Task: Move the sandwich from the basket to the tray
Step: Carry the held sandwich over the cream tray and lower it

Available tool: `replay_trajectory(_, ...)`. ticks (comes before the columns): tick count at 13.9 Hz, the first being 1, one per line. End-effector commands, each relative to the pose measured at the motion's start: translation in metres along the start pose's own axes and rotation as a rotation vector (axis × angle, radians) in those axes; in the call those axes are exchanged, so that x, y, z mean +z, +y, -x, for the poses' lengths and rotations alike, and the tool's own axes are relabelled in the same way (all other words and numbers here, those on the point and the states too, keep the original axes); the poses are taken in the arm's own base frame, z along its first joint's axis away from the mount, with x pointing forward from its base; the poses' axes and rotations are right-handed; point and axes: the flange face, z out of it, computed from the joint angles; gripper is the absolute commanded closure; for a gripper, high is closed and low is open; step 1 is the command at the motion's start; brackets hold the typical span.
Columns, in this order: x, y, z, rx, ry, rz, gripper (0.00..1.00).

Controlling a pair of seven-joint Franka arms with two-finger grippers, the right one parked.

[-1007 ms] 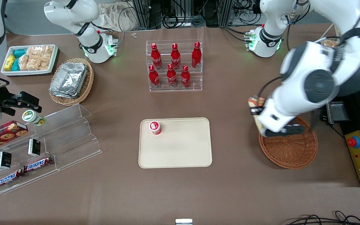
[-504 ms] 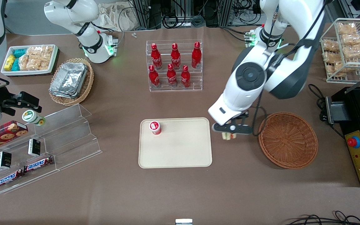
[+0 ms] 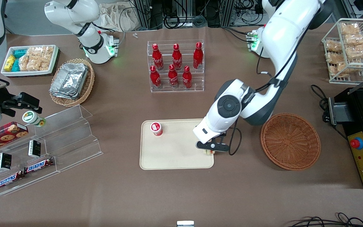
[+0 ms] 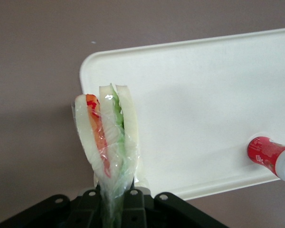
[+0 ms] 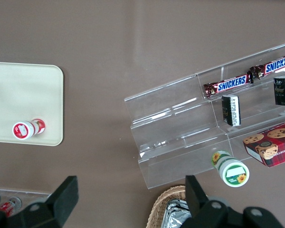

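Note:
My left gripper (image 3: 209, 150) is shut on the sandwich (image 4: 107, 137), a plastic-wrapped wedge of white bread with orange-red and green layers. It holds the sandwich just above the edge of the cream-beige tray (image 3: 175, 157) that faces the basket; only a small bit of the sandwich (image 3: 207, 152) shows under the gripper in the front view. The tray also shows in the left wrist view (image 4: 204, 109). The round reddish-brown wicker basket (image 3: 290, 141) stands beside the tray, toward the working arm's end of the table, with nothing in it.
A small red bottle with a white cap (image 3: 156, 128) stands on the tray's corner toward the parked arm. A clear rack of red bottles (image 3: 175, 66) stands farther from the front camera than the tray. A tiered acrylic shelf (image 3: 58, 142) with snacks lies toward the parked arm's end.
My left gripper has carried the sandwich from above the basket, across the bare table, to over the tray's edge, and has come down lower. The basket is left empty.

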Motion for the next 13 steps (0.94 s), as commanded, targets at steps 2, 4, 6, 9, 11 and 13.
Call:
replay_trajectory(2,0.046,0.01,0.001,0.012,-0.01,0.003,0.91)
replay_trajectory(4,0.068,0.006,0.002,0.007,-0.038,0.0,0.9)
replay_trajectory(6,0.073,0.001,0.0,0.004,-0.038,0.003,0.87)
replay_trajectory(9,0.072,0.002,0.0,0.001,-0.036,0.003,0.09)
replay_trajectory(11,0.066,0.002,-0.002,-0.015,-0.03,0.006,0.01)
replay_trajectory(13,0.052,-0.002,-0.002,-0.031,-0.041,0.003,0.01)
